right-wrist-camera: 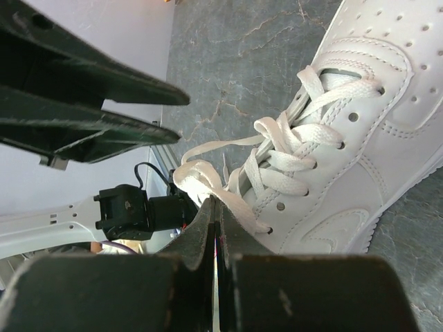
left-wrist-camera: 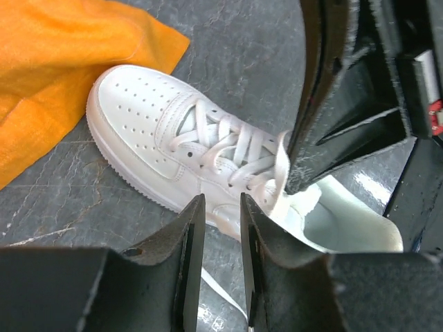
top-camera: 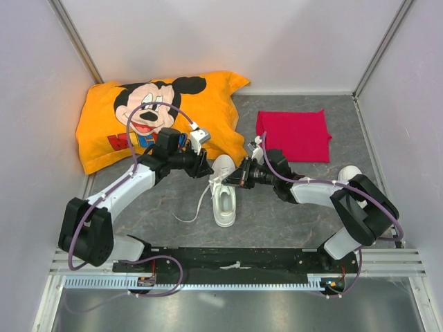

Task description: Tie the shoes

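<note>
**Two grippers work a white shoe's lace beside an orange pillow**

One white shoe point(top-camera: 223, 197) sits on the grey desk point(top-camera: 277, 214), just off the near right corner of the pillow point(top-camera: 104, 131). A second shoe shows partly under the right arm. The first shoe's long axis runs from the pillow towards the arm bases — toe pointing at the pillow, heel opening facing the bases, sole down, laces up.

The right gripper point(right-wrist-camera: 211, 204) reaches in from the side away from the pillow. Its jaws are pressed together, apparently pinching a lace point(right-wrist-camera: 201, 176) by the top eyelets, where a small loop bunches. Held there, the lace likely stays lifted and taut so a knot can be formed.

The left gripper point(left-wrist-camera: 221, 200) hangs on the pillow's side of the shoe, over its flank. Its jaws are a narrow gap apart, clamped on nothing visible — placed, it seems, to take the other strand, which trails loose on the desk nearer the bases. A red cloth point(top-camera: 294, 135) lies flat to the pillow's right, apart from the work.
</note>
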{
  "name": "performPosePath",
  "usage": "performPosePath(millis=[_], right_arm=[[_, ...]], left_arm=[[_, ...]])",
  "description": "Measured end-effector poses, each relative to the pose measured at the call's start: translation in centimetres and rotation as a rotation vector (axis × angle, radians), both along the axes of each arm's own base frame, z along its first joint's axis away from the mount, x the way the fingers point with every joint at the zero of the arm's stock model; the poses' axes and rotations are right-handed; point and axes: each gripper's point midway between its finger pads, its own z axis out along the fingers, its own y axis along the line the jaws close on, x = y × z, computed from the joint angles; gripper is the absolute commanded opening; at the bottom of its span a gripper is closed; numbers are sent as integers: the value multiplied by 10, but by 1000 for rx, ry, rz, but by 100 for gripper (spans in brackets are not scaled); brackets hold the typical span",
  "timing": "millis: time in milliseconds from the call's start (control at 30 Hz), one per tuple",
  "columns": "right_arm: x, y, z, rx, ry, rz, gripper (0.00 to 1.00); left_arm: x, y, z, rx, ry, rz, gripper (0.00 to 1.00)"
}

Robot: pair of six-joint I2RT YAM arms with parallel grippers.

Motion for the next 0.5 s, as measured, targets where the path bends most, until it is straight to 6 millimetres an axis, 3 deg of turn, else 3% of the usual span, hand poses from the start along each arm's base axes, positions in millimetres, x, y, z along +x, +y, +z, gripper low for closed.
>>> performPosePath(millis=[167,500], right_arm=[[1,0,0,0,0,-1,0],[9,-5,-3,-7,6,-26,0]], left_arm=[[8,-3,-10,8,39,-3,37],[-6,-16,-7,-55,102,-99,40]])
